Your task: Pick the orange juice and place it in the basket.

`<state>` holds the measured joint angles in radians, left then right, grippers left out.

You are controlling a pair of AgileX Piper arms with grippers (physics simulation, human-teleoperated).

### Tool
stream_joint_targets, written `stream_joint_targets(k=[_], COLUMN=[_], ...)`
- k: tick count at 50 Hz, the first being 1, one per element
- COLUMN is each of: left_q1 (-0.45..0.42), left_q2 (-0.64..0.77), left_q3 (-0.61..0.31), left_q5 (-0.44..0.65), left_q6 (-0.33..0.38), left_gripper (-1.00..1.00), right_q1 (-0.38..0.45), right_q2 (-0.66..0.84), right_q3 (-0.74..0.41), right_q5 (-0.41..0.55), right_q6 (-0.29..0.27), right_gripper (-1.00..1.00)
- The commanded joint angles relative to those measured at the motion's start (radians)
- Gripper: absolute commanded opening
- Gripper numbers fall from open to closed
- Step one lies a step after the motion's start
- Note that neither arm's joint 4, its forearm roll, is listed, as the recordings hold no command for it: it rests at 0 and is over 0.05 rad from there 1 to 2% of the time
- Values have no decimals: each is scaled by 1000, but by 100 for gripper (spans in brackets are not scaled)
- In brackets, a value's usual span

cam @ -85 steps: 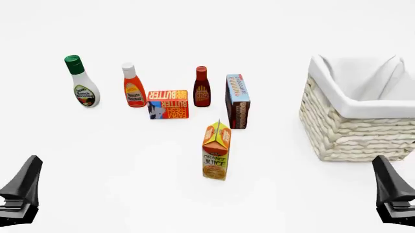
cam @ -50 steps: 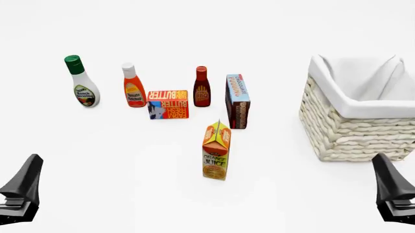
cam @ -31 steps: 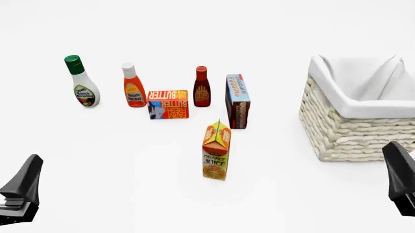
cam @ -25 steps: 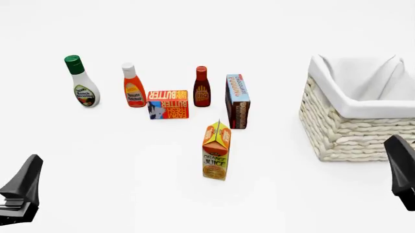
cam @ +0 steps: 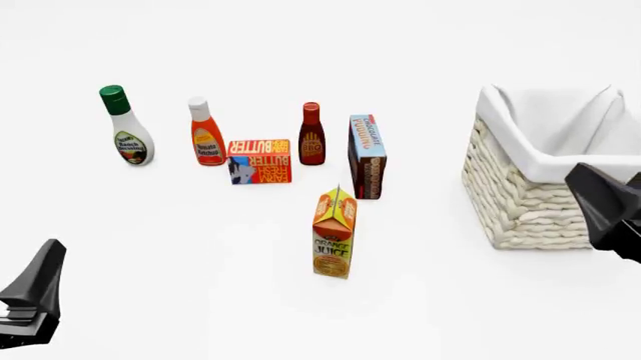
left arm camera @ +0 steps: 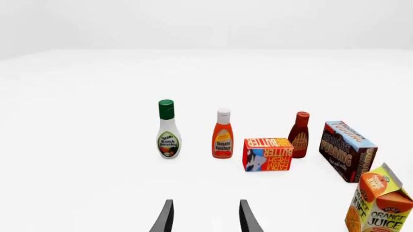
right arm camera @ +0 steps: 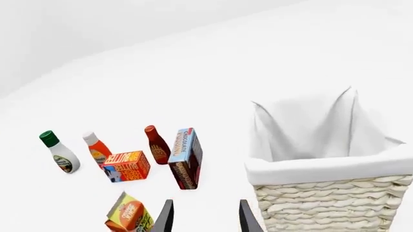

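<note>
As we scan the front view from its left edge, we first meet our left claw [cam: 30, 296] low in the near corner, hanging above the white counter [cam: 180, 247] and touching nothing; in the left wrist view its two dark fingertips [left arm camera: 166, 217] stand apart with bare counter between them, so it is released and empty. Farther back stands a row of groceries: a white ranch dressing bottle [cam: 127, 129] with a green cap, then an orange-red ketchup bottle [cam: 206, 133] with a white cap, then the flat butter box [cam: 260, 161] just beside it, a dark BBQ sauce bottle [cam: 311, 136], and an upright chocolate pudding box [cam: 367, 156]. The orange juice [cam: 334, 234] stands upright on the counter nearer to us than that row, a little to the left of the pudding box and apart from everything else, between our two claws and held by neither. Well to its right sits the basket [cam: 531, 202], its white cloth lining folded over the rim, with nothing visible inside. Our right claw [cam: 606, 210] hovers at the far right in front of the basket's wicker wall; the right wrist view shows its fingertips [right arm camera: 165, 218] parted as well, gripping nothing.
</note>
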<state>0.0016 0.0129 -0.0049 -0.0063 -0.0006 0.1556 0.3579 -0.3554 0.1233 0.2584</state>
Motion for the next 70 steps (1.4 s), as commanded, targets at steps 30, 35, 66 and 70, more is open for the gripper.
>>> stream_joint_targets(k=[30,35,66,70], left_q1=[0,0,0,0], left_q2=[2,2,1,2], left_q3=[0,0,0,0], left_q5=[-2,-1,-1,-1], left_q6=[0,0,0,0], left_gripper=[100,100,100,100], right_q1=[85,110,267,287], right_q2=[414,464,647,664], right_q3=[-352,-389,-558,-569], right_q5=[237,276,396,403], right_q6=[280,329,563,587], right_gripper=[100,100,100,100])
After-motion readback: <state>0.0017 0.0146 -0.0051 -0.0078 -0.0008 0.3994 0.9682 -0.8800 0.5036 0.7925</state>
